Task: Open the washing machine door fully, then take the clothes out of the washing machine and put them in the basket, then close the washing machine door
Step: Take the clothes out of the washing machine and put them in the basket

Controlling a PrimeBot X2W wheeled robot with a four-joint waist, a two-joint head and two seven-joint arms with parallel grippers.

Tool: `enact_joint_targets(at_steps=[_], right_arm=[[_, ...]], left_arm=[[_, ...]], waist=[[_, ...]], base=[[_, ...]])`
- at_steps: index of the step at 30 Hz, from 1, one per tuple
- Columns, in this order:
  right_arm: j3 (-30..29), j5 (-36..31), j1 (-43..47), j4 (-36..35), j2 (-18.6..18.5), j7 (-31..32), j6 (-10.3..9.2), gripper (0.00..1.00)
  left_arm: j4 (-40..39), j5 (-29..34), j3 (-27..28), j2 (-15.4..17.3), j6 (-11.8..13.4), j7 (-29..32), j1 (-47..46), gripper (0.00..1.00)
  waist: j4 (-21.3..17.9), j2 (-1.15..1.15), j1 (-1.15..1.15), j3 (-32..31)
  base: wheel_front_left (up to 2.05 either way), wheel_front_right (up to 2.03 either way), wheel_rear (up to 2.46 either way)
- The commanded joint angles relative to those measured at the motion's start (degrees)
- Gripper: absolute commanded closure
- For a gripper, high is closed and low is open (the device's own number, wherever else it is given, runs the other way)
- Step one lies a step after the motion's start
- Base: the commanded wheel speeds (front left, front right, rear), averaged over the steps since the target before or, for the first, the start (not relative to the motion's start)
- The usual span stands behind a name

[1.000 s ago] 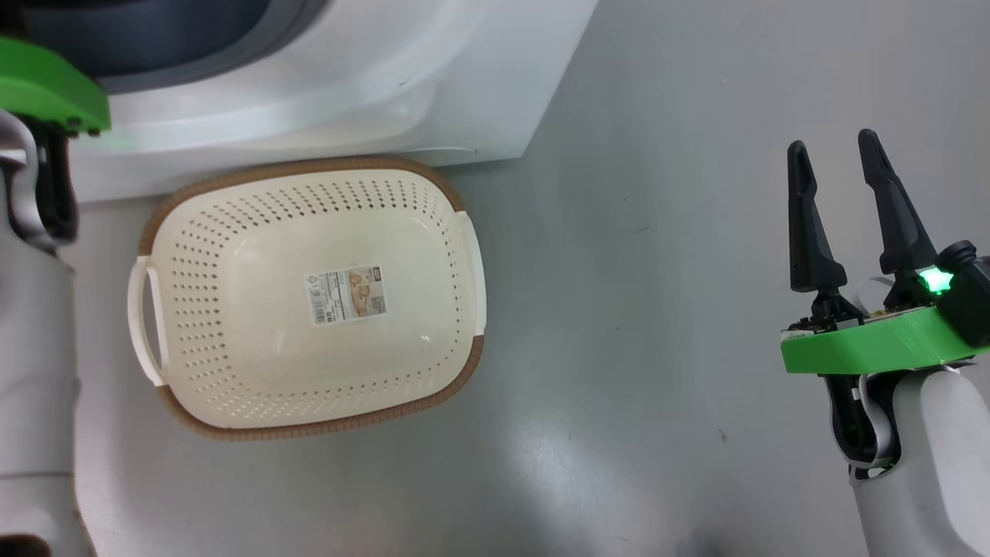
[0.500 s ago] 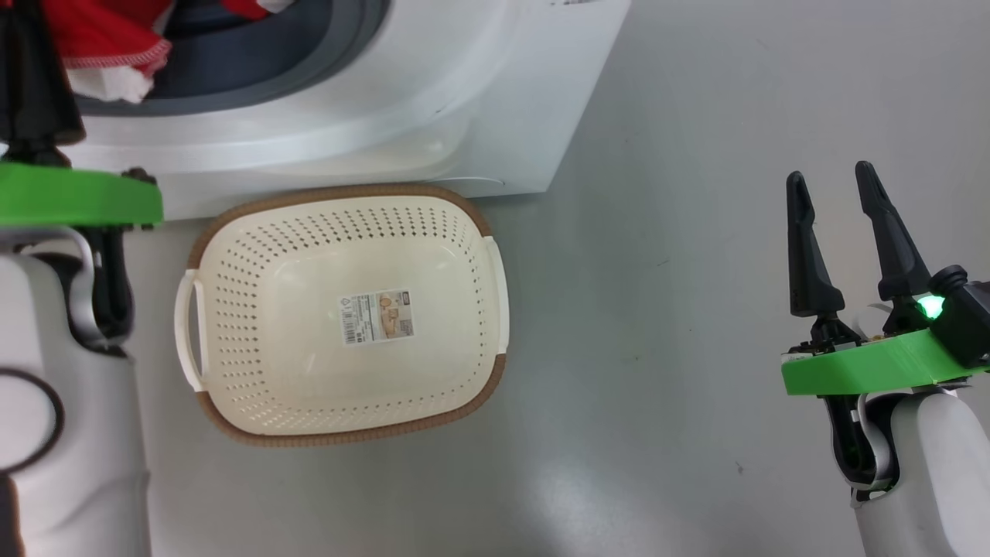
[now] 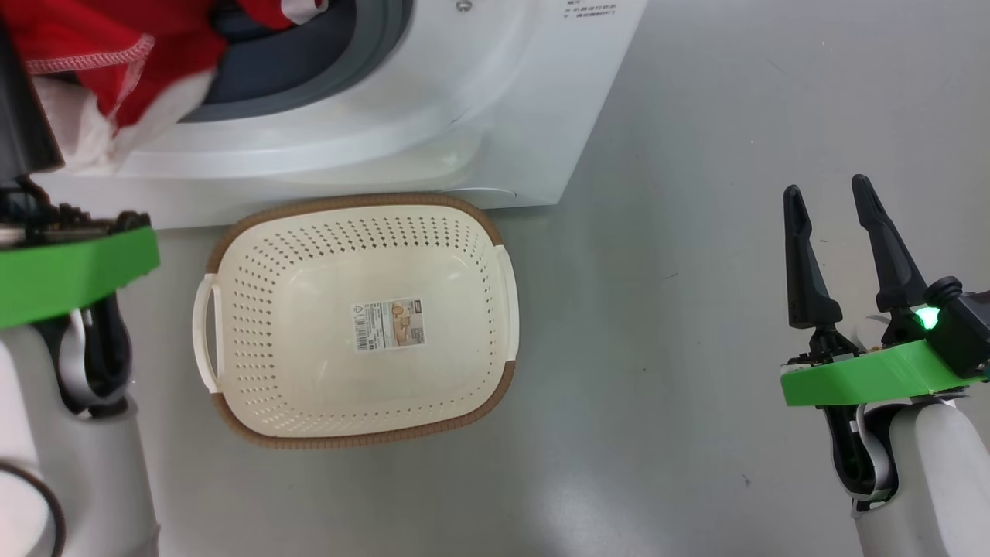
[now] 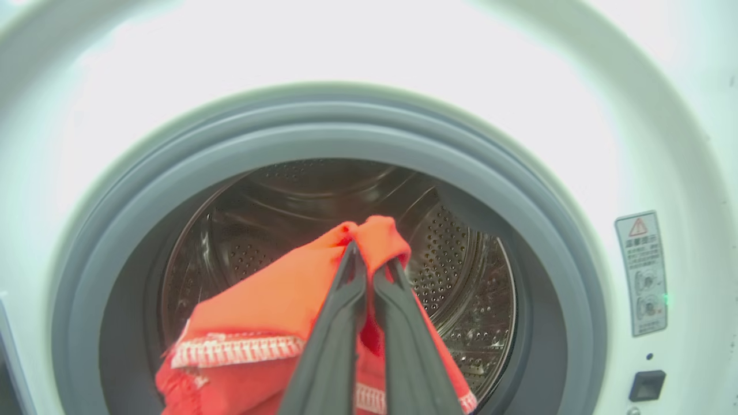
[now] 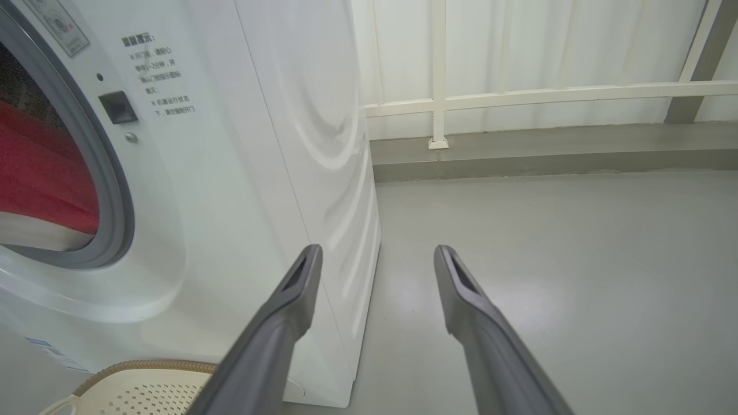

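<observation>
Distance between the garment and the basket was what mattered at this moment. The left hand (image 4: 372,259) was clenched on a fold of the bright red fabric clothes with white stitched trim (image 4: 271,305), both dark fingers pressed together on the cloth. It held them at the mouth of the big white front-loading washing machine (image 3: 464,116), in front of the grey rubber gasket ring (image 4: 346,129) and the perforated steel drum (image 4: 461,271). How much of the cloth lay inside the drum, I could not tell.

The cream-white perforated plastic basket with a brown woven-look rim (image 3: 348,203) stood on the grey floor (image 3: 696,193), its far rim just beside the bottom front of the machine. From the left hand it lay lower and toward the robot's right, near the drum mouth. Its long axis ran about along the front of the machine. Inside it was only a paper label (image 3: 389,325).

The right hand (image 3: 826,186) stood released, fingers well apart, above the floor well to the right of the basket. The left hand was clearly the nearer one, so in my judgement the coming move belonged to it: back from the machine, then right and down, and let go over the middle of the basket.
</observation>
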Motion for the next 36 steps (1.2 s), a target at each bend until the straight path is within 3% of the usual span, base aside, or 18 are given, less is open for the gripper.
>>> enact_joint_targets(at_steps=[1, 9, 14, 36], right_arm=[[0.9, -0.6, 1.0, -1.4, 0.2, -0.4, 0.36, 0.00], [0.6, -0.7, 1.2, -1.4, 0.2, -0.4, 0.36, 0.00], [0.6, -0.8, 1.2, -1.5, 0.2, -0.4, 0.36, 0.00], [1.1, -0.2, -1.7, -2.4, 0.2, -0.4, 0.36, 0.00]], left_arm=[[-4.6, 0.3, 0.9, 1.4, -0.3, -0.4, 2.3, 1.00], [-14.4, -0.5, 0.9, 1.1, -0.4, -0.4, 5.0, 1.00], [-15.3, -0.5, -0.2, 0.9, -0.4, -0.4, 6.8, 1.00], [10.8, -4.8, -6.9, 0.6, 0.1, -0.4, 11.4, 1.00]], waist=[[0.0, 0.00, 0.00, -0.1], [0.1, 0.00, 0.00, -0.2], [0.3, 0.00, 0.00, 0.2], [-0.8, 0.00, 0.00, 6.3]], base=[[0.00, 0.00, 0.00], [0.00, 0.00, 0.00], [0.00, 0.00, 0.00], [0.00, 0.00, 0.00]])
